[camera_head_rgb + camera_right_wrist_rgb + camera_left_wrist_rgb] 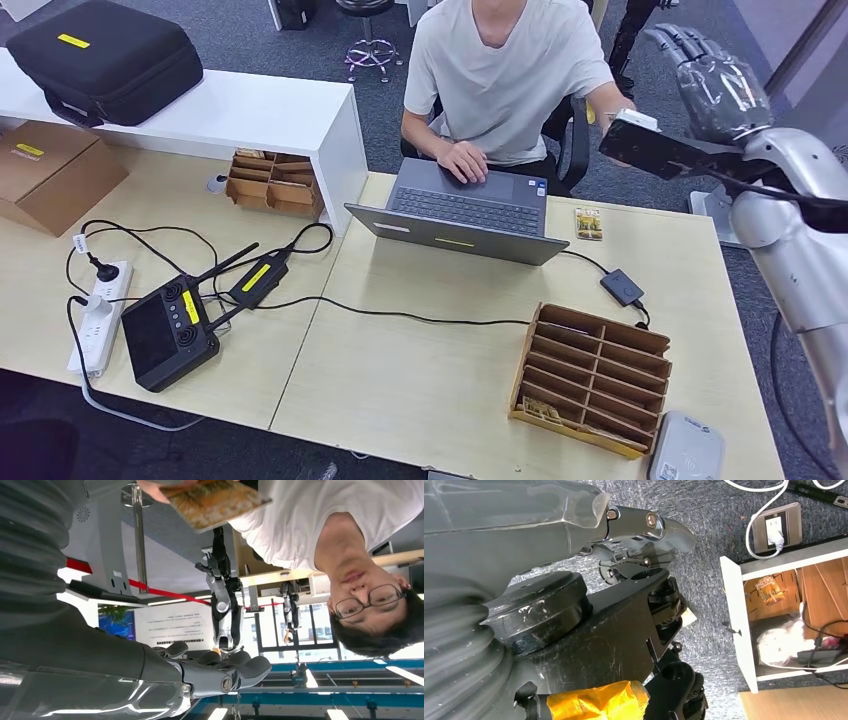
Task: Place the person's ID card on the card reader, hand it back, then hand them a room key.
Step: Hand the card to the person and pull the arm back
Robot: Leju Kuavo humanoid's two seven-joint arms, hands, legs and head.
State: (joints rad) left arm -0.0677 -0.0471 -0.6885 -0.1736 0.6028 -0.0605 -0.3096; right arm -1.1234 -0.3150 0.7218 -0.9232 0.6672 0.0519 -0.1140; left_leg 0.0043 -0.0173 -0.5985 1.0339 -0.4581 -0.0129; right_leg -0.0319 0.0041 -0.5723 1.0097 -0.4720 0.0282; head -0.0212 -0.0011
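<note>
Left hand [644, 535] hangs below the counter [430, 380] over grey carpet; fingers look curled in, nothing seen in them. Right hand [715, 80] is raised well above and beyond the counter's far right corner, palm facing sideways and down toward the person [510, 70], fingers spread and lying nearly flat, nothing held. The ID card [215, 500] is in the person's hand [625, 120], just beside the right hand on the person's side, not yet touching its palm as far as can be told. Card lies roughly flat, printed face toward the wrist camera; long axis appears to run along the fingers, not across the palm, though the angle is hard to judge. Risk: if the fingers close late or only on an edge, the thin card could slip out of the hand. The card reader [688, 450] sits at the near right corner of the counter, well below the hand. Another card [589, 223] lies beside the laptop [465, 215].
</note>
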